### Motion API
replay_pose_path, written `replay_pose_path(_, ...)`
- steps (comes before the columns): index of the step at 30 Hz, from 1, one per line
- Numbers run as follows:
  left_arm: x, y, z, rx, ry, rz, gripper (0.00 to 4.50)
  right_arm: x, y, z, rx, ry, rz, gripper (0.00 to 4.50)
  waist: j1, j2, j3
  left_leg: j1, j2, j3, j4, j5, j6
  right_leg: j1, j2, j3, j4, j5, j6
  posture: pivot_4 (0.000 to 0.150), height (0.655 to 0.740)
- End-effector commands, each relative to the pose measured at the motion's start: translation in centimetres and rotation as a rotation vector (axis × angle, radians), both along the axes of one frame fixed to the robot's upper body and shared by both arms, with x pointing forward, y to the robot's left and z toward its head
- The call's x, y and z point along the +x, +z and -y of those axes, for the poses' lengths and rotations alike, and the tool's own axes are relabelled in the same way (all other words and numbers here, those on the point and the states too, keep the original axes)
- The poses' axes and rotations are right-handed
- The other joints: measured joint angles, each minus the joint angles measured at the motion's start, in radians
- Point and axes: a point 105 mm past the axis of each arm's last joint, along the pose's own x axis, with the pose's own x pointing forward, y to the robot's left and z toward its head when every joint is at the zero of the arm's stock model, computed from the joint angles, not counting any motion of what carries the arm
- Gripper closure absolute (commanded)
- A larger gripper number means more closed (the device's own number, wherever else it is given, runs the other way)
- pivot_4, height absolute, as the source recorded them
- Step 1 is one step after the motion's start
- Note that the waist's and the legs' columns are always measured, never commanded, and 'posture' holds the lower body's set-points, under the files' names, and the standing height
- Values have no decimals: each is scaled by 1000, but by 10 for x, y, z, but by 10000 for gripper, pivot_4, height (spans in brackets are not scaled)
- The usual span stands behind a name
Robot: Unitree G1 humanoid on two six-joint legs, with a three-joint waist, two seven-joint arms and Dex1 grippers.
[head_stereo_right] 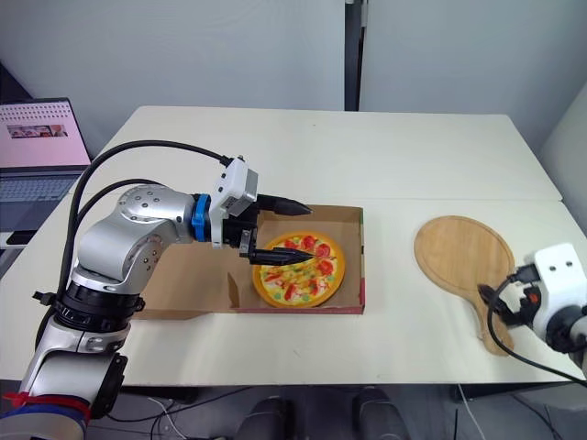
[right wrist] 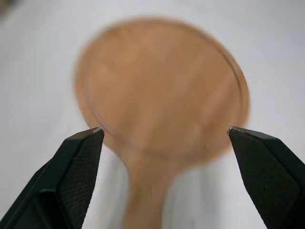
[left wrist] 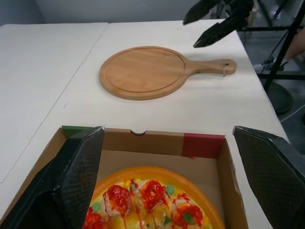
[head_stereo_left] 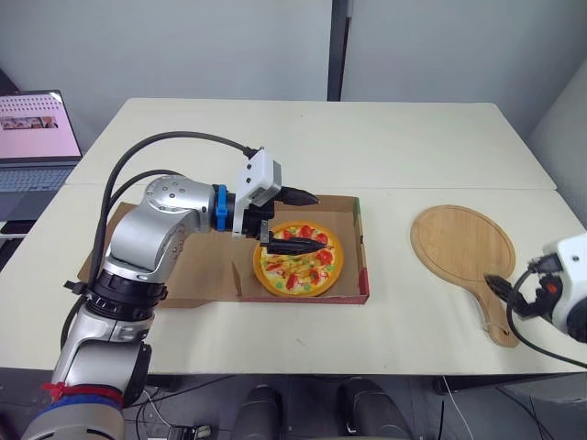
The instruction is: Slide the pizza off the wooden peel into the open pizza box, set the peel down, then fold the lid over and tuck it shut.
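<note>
The left gripper (head_stereo_left: 319, 221), its two black, cross-hatched fingers spread wide and holding nothing, hangs just above the round, orange-rimmed pizza with glossy red and green toppings (head_stereo_left: 298, 261). The pizza lies flat in the shallow brown cardboard box (head_stereo_left: 363, 247) beneath those fingers. The right gripper (right wrist: 164, 129), also wide open and empty, sits by the handle end of the smooth round wooden peel (head_stereo_left: 461, 243), which lies flat on the matte white table (head_stereo_left: 303, 137)
</note>
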Motion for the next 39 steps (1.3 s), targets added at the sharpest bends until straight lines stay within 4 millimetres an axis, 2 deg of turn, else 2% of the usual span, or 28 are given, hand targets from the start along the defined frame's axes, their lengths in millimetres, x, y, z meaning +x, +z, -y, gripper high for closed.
replay_pose_path(1, 1, 9, -24, -25, 127, 69, 0, 12, 31, -45, -24, 278, 159, 352, -4, 0, 0, 0, 0, 0, 0, 0, 0, 0, 0, 0, 0, 0, 0, 1500, 7400)
replay_pose_path(5, -1, 7, -55, -64, 307, 68, 0, 29, 49, -84, -36, 548, 250, 352, -8, -1, 1, 0, 1, -1, 0, 0, 0, 0, 1, -1, 0, 0, 0, 1500, 7400)
replay_pose_path(8, -9, 2, -82, -97, 436, 50, 0, 37, 56, -113, 0, 746, 216, 352, -9, -1, 1, 0, 1, -1, 0, 0, 0, 0, 0, -1, -1, 0, 0, 1500, 7400)
replay_pose_path(11, -17, -4, -118, -171, 642, -2, 0, 46, 62, -140, -10, 904, 192, 352, -10, -2, 1, 0, 1, -2, 0, 0, 0, 0, -1, -2, -1, 1, -1, 1500, 7400)
replay_pose_path(14, -35, -10, -145, -322, 808, -112, 0, 49, 64, -160, -20, 1024, 164, 352, -7, -2, 1, 0, 3, -2, 0, 0, 0, 0, -1, -3, -1, 2, -4, 1500, 7400)
replay_pose_path(17, -54, -20, -165, -444, 930, -206, 0, 51, 68, -173, 0, 1085, 145, 352, -2, -2, 1, -1, 3, -3, 0, 0, 0, 0, -5, -4, -1, 3, -5, 1500, 7400)
replay_pose_path(18, -67, -27, -173, -507, 972, -276, 0, 51, 71, -178, 11, 1108, 143, 352, 2, -2, 1, -1, 4, -3, 0, 0, 0, 0, -7, -4, 0, 3, -5, 1500, 7400)
replay_pose_path(24, -123, -62, -194, -794, 1127, -603, 0, 53, 77, -196, 21, 1198, 116, 352, 9, -4, 0, -1, 1, -6, 0, 0, 0, 0, -13, -3, -1, 3, -5, 1500, 7400)
replay_pose_path(26, -131, -69, -197, -856, 1179, -676, 0, 54, 77, -201, 17, 1216, 110, 352, 11, -5, 0, 0, 2, -7, 0, 0, 0, 1, -15, -3, -1, 3, -5, 1500, 7400)
replay_pose_path(28, -134, -77, -195, -860, 1226, -730, 0, 53, 76, -202, 14, 1232, 104, 352, 15, -5, -1, 0, 2, -11, 0, 0, 0, 1, -15, -3, -1, 2, -7, 1500, 7400)
replay_pose_path(34, -133, -94, -202, -1049, 1369, -840, 0, 50, 71, -202, -13, 1254, 83, 352, 14, -5, -1, 0, 1, -13, 0, 0, 0, 2, -13, -4, -1, 1, -9, 1500, 7400)
replay_pose_path(39, -117, -108, -213, -1206, 1469, -870, 0, 50, 71, -200, -25, 1245, 84, 352, 14, -5, -1, 0, 1, -11, 0, 0, 0, 2, -12, -4, -1, 2, -9, 1500, 7400)
